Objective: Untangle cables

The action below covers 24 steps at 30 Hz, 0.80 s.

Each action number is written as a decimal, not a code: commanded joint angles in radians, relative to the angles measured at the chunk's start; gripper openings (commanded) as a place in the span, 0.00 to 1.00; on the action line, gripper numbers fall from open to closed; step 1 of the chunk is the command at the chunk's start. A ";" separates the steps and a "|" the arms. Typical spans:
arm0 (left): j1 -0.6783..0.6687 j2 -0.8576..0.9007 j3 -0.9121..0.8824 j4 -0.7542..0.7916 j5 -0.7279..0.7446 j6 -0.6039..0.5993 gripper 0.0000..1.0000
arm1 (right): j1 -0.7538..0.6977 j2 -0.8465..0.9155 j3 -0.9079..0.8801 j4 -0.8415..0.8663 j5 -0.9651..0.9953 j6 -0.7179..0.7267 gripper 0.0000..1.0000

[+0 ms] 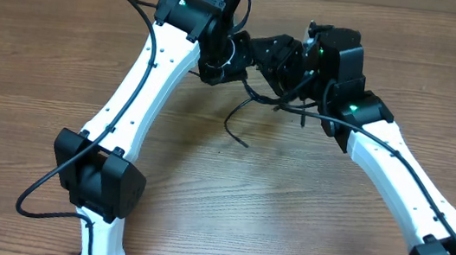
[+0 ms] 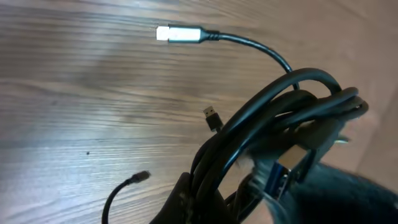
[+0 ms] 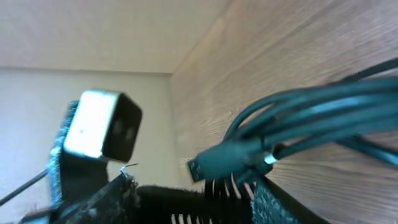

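The cables [image 1: 260, 95] are a bundle of thin black cords hanging between my two grippers at the far middle of the table. One loose strand [image 1: 235, 128] droops to the wood. My left gripper [image 1: 229, 61] is shut on the bundle [image 2: 273, 118]. In the left wrist view its jaws [image 2: 249, 202] hold several loops, with a silvery plug [image 2: 180, 34], a small plug [image 2: 212, 117] and a blue plug [image 2: 286, 171] sticking out. My right gripper [image 1: 292, 64] is closing on the bundle's other side. In the right wrist view [image 3: 199, 194] strands [image 3: 311, 118] run into the jaws beside a dark plug [image 3: 214, 163].
The wooden table [image 1: 305, 207] lies under both arms. The arms' own thicker black wires [image 1: 56, 180] loop beside the left arm's base. A plug with a shiny metal end fills the left of the right wrist view.
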<state>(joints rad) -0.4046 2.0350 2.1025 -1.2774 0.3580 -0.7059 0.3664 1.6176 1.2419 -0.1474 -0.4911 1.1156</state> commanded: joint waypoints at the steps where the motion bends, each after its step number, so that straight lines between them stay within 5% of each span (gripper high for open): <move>1: -0.004 -0.007 0.001 0.000 0.105 0.159 0.04 | -0.002 0.014 0.019 0.018 -0.018 0.041 0.59; 8: -0.005 -0.007 0.001 -0.032 0.123 0.355 0.04 | -0.077 0.014 0.019 0.127 -0.113 0.075 0.56; 14: -0.002 -0.007 0.001 -0.057 0.007 0.369 0.04 | -0.180 0.014 0.019 0.204 -0.279 0.134 0.55; 24: 0.000 -0.007 0.001 -0.027 0.009 0.323 0.04 | -0.183 0.014 0.019 -0.135 -0.255 -0.116 0.57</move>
<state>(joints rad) -0.4046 2.0350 2.1021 -1.3117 0.3695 -0.3668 0.1646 1.6394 1.2446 -0.2577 -0.7753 1.0996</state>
